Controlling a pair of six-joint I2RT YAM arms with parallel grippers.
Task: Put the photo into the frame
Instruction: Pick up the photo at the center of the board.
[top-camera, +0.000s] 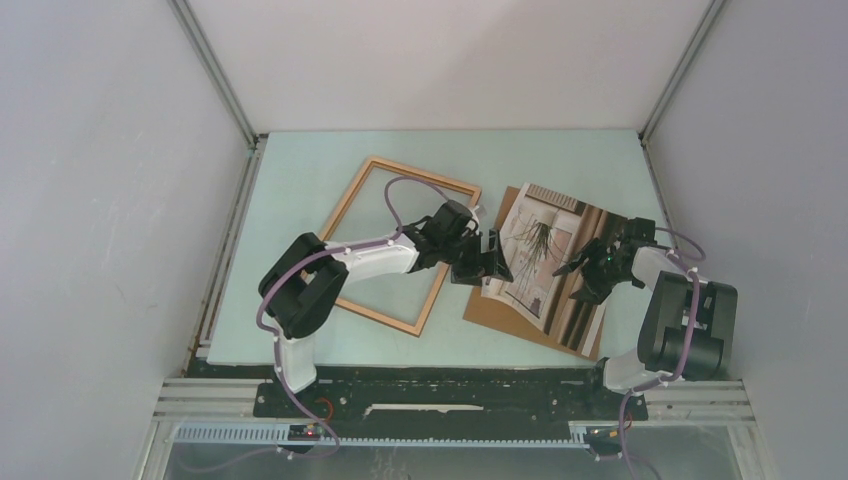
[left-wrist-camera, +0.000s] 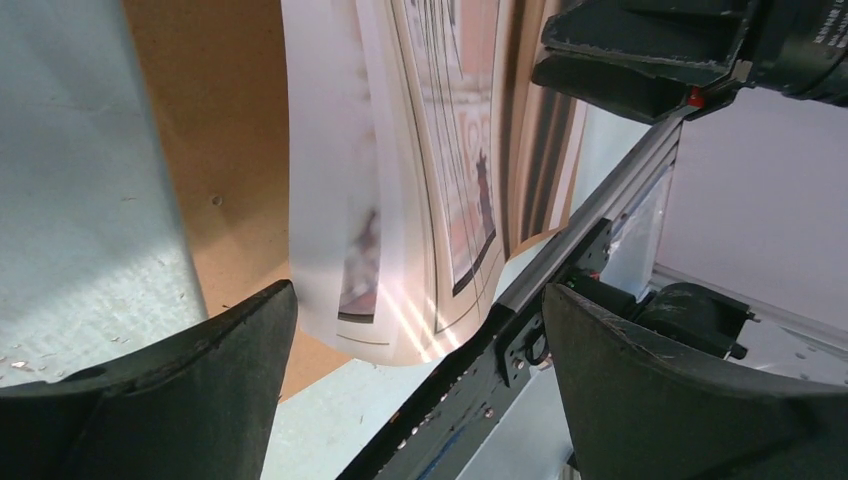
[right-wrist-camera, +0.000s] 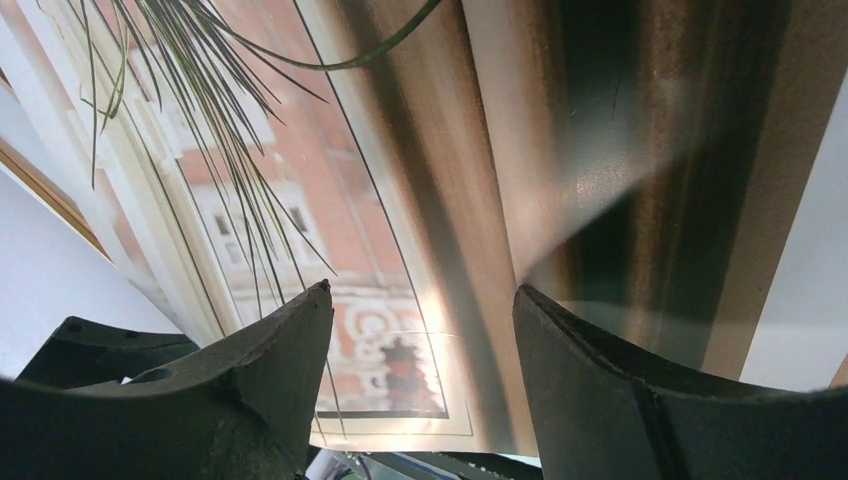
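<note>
The photo (top-camera: 540, 250), a spiky plant on pale walls with dark stripes on its right side, lies on the plain brown backing board (top-camera: 495, 308) at the right. The thin wooden frame (top-camera: 425, 172) lies to its left, with bare table inside it. My left gripper (top-camera: 497, 265) is open at the photo's left edge. In the left wrist view the photo's (left-wrist-camera: 420, 150) edge curls up off the board (left-wrist-camera: 230, 150) ahead of the open left gripper (left-wrist-camera: 420, 330). My right gripper (top-camera: 575, 272) is open and empty over the photo's striped side (right-wrist-camera: 400, 150).
The left arm reaches across the frame's right half. White enclosure walls stand on three sides. A black and aluminium rail (top-camera: 450, 400) runs along the table's near edge and shows in the left wrist view (left-wrist-camera: 560, 260). The right gripper's body (left-wrist-camera: 680, 50) shows there too.
</note>
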